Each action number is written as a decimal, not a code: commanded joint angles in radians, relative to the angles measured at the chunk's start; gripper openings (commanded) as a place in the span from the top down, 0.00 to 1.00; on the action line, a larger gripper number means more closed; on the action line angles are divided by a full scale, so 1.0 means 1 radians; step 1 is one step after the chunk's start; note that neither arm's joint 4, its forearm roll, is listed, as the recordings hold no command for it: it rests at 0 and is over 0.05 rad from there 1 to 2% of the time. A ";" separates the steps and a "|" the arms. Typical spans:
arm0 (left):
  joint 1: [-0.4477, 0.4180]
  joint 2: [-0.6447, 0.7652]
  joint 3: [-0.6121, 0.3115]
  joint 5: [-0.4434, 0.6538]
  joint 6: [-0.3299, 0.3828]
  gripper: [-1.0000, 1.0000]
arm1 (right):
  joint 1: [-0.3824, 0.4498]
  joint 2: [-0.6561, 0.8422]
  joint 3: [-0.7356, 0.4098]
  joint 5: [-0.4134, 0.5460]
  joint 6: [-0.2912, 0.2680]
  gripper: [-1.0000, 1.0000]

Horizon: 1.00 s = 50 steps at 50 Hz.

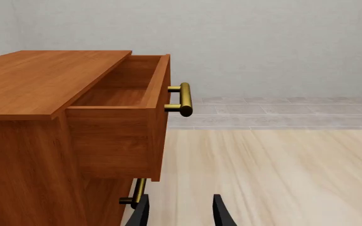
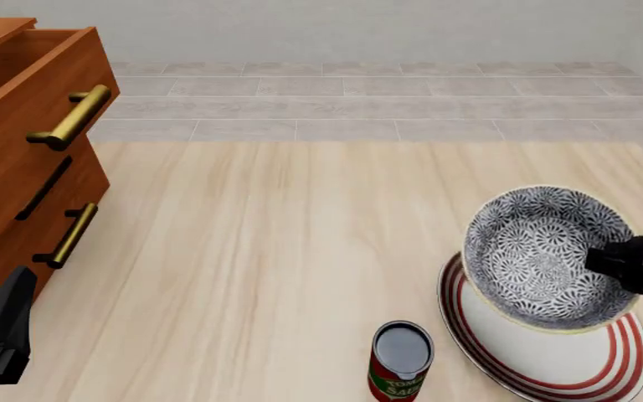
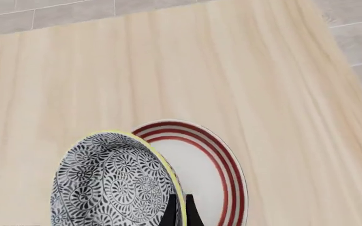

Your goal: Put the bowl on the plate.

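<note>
Surface: pale wooden table (image 2: 277, 251), grey wall behind.
Bowl: deep grey-and-white floral bowl (image 2: 545, 255), tilted, above the red-ringed white plate (image 2: 545, 360), ready for lowering.
Right gripper (image 3: 178, 209): clamped on bowl's rim.
Left gripper (image 1: 179, 212): parted, idle near the wooden drawer cabinet (image 1: 55, 132).

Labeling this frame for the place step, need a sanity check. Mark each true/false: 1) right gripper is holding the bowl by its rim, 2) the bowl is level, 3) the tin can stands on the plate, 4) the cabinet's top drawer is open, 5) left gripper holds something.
1) True: the right gripper pinches the rim of the bowl.
2) False: it is tilted, its opening facing the front camera, over the plate.
3) False: the tin can stands on the table beside the plate.
4) True: the top drawer is pulled out.
5) False: the left gripper is open and empty.
</note>
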 commanded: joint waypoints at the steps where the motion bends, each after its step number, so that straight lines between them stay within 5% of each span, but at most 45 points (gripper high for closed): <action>1: 0.000 0.000 0.000 0.000 0.000 0.00 | -0.071 -0.108 0.078 0.043 0.018 1.00; 27: 0.000 0.000 0.000 0.000 0.000 0.00 | -0.057 0.009 0.197 -0.151 0.080 1.00; 50: 0.000 0.000 0.000 0.000 0.000 0.00 | -0.049 0.062 0.234 -0.213 0.091 1.00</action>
